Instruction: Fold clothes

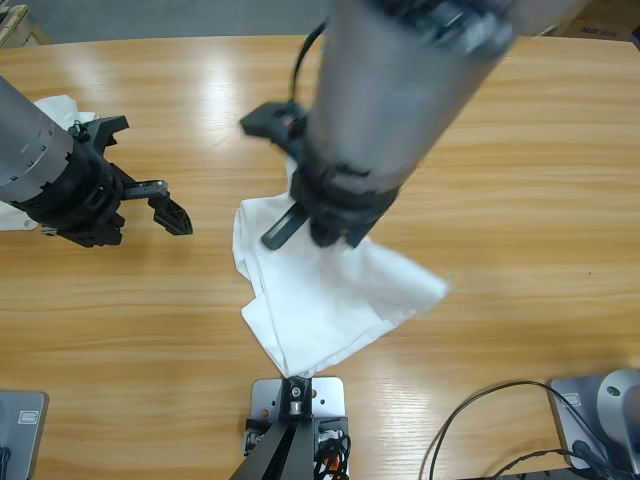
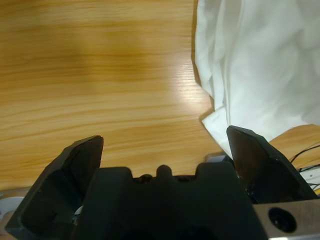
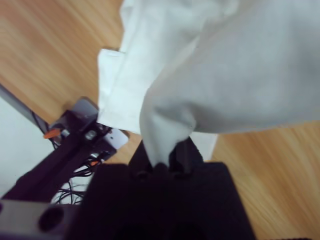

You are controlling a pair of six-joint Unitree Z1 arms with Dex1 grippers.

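A white shirt [image 1: 330, 300] lies crumpled at the middle of the wooden table, reaching toward the front edge. My right gripper [image 1: 312, 226] comes down from the top of the high view and is shut on a fold of this shirt's upper part. In the right wrist view the fabric [image 3: 220, 75] rises bunched from between the jaws of the right gripper [image 3: 162, 159]. My left gripper [image 1: 150, 170] hovers open to the left of the shirt, apart from it. The left wrist view has the left gripper [image 2: 165, 137] holding nothing, with the shirt [image 2: 255, 65] ahead on the right.
Another white cloth [image 1: 58, 106] peeks out behind the left arm at the table's far left. Bare wood [image 1: 520, 180] stretches to the right of the shirt. Black cables [image 1: 480, 420] lie at the front right.
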